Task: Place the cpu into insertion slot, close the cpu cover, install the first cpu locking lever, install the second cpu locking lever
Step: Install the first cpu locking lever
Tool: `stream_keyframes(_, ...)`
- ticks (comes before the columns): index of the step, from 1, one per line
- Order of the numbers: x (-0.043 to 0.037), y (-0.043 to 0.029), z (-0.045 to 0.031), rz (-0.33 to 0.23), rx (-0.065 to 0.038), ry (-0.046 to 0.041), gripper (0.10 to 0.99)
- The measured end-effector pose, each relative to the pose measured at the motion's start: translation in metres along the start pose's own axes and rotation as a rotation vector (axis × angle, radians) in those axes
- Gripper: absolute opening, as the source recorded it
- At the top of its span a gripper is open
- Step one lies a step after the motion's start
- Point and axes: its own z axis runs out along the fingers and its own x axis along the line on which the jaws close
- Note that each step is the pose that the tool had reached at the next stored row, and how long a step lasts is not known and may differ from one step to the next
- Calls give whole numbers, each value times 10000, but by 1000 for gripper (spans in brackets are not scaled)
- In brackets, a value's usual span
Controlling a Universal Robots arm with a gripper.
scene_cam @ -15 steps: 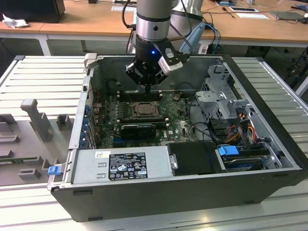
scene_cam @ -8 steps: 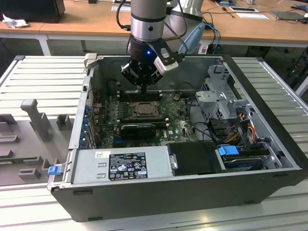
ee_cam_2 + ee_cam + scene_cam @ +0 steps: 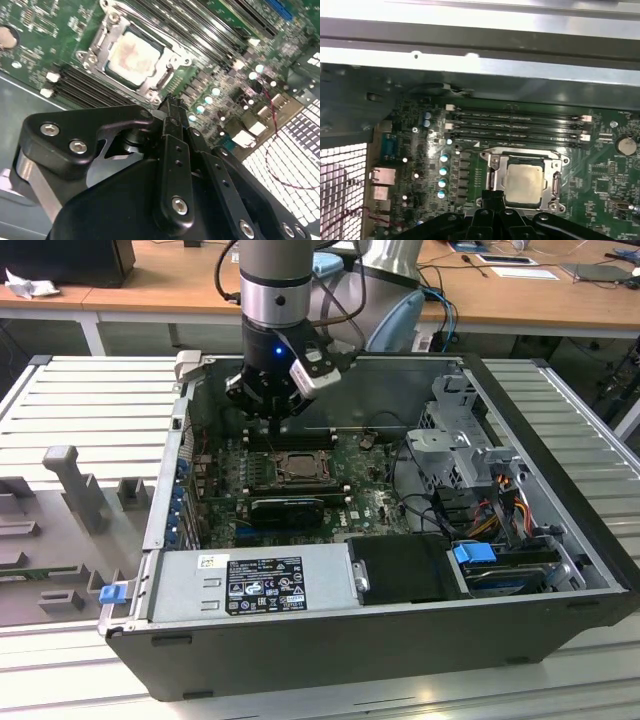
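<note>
Centre of our attention is the cpu [image 3: 522,182], which lies flat in the insertion slot [image 3: 560,161] with its pale silver-beige face up. Around this face we see the cpu cover [image 3: 493,175], lying down flat on the slot, so the chip shows through its window.

Just beside one corner of the slot stands the end effector [image 3: 169,102]. In the second wrist view its black fingers come together into one narrow tip, with nothing between them. The tip does not touch the metal rim.

Green circuit board [image 3: 605,172] surrounds the slot, and the long black memory slots [image 3: 515,125] run parallel close beside it.

In the exterior view the arm [image 3: 275,290] reaches down from above into the open computer case [image 3: 300,645], which lies on its side on a ribbed grey surface [image 3: 90,400]. A grey power supply [image 3: 190,585] sits against the near wall of the case.
</note>
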Motion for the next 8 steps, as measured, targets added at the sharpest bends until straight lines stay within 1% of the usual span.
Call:
stream_keyframes(1,37,4,5,-3,-5,-2,106)
stream_keyframes(3,80,10,10,-2,-6,-1,106)
stream_keyframes(5,163,24,23,-3,-12,-1,106)
stream_keyframes(8,231,47,39,-1,-17,-1,106)
